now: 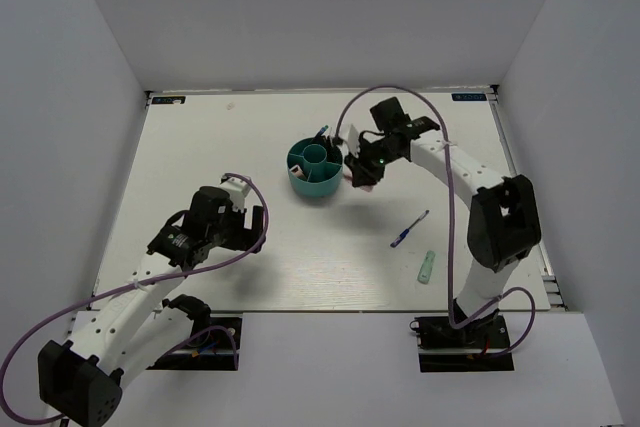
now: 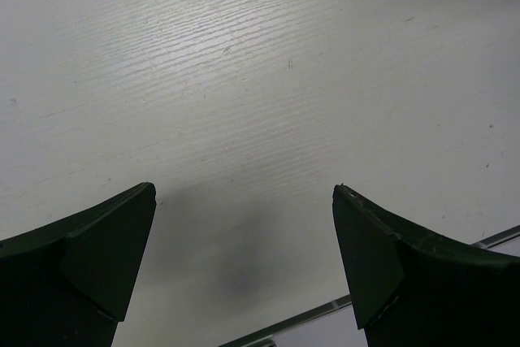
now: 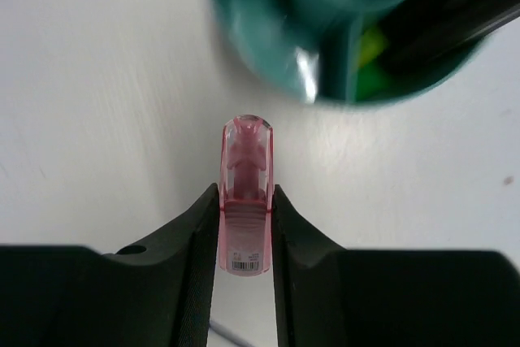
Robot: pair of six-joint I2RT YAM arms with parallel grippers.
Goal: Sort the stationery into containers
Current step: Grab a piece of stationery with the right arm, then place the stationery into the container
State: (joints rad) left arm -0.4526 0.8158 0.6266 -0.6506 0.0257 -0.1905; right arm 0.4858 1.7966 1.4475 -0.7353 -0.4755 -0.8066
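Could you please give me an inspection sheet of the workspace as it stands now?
Surface: white table, wood grain visible under the left arm.
Job's things: teal organiser already holds some items, too blurred to name; pink piece is held just short of it; blue pen and pale mint piece lie loose on the table.
Clutter: nothing seen.
Grippers: left gripper open and empty over the table; right gripper shut on the pink piece.
Cables: purple cables loop over both arms, off the loose items.
Surroundings: plain white walls on three sides.
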